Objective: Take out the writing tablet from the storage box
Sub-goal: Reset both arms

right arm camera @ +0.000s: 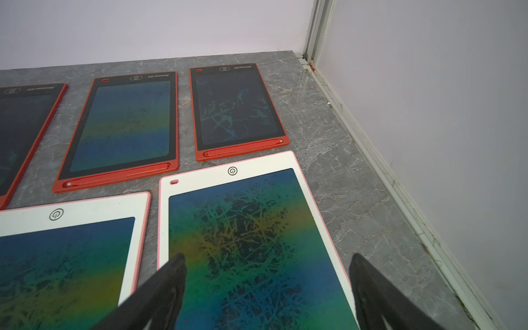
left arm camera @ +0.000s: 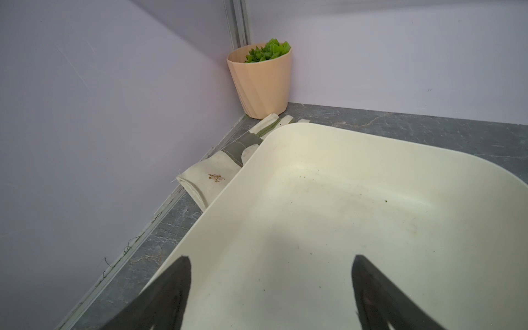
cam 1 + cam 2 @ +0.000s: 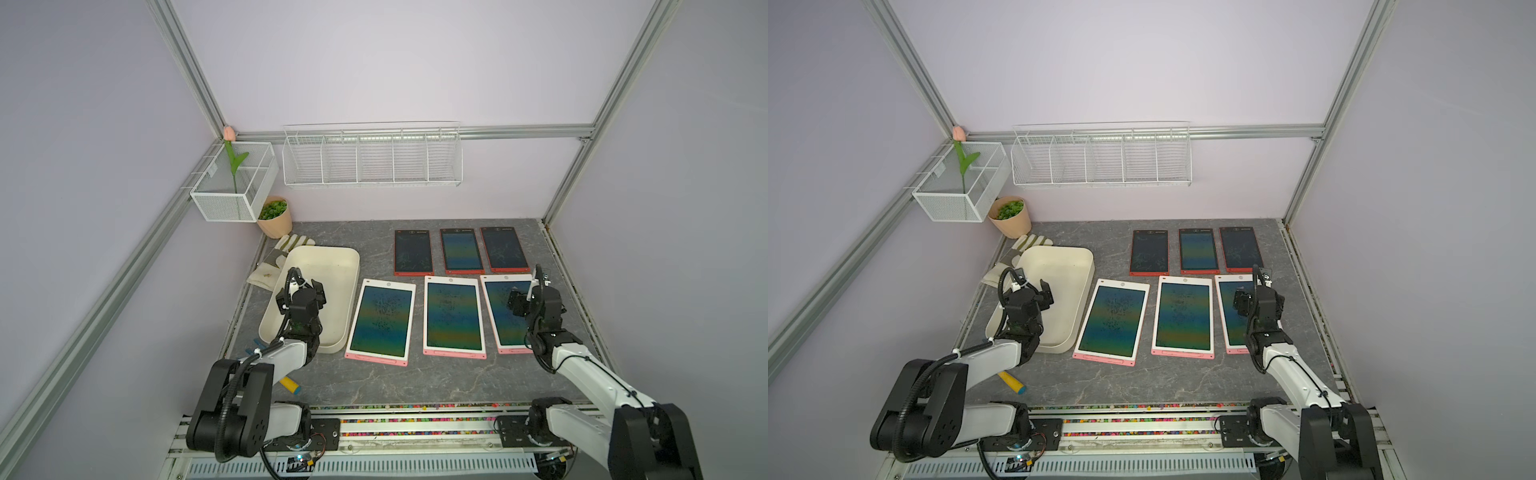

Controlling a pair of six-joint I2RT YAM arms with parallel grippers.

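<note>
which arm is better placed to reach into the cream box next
Left. The left pincer, open, hangs right over the storage box, which looks empty; the right pincer hovers over a white tablet, away from the box.

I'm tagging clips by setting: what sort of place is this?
Probably a lab robot cell, not a home: aluminium frame around plain walls, left arm and right arm on a rail, six tablets in rows on the table.

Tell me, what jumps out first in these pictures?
Three red-framed tablets lie at the back of the grey table, with three larger white-framed tablets in a row in front. At the left, the cream storage box looks empty, with the left gripper open above it.
</note>
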